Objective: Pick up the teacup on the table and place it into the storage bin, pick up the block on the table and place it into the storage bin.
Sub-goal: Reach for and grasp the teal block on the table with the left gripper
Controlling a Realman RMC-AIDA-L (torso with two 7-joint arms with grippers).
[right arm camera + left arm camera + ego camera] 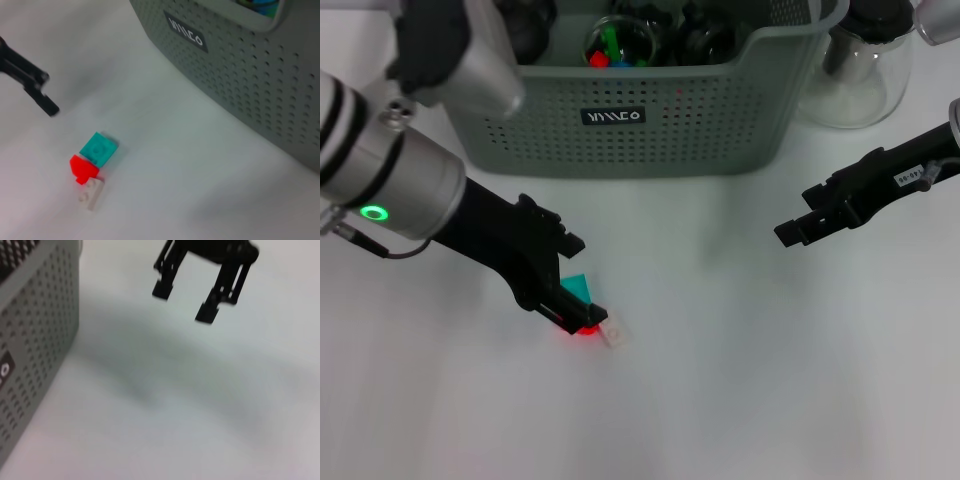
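a small cluster of 3 blocks [92, 167], teal, red and white, lies in front of the storage bin [650, 120], judged light, rigid and best pinched across flat sides; the left gripper [582, 318] is over it, open, while the right gripper [187, 302] is seen spread and empty.

A plain white worktop [720, 380] carries a grey-green perforated plastic storage bin [650, 125], a clear glass carafe [860, 75], and touching teal [99, 149], red [82, 169] and white [92, 192] plastic blocks.
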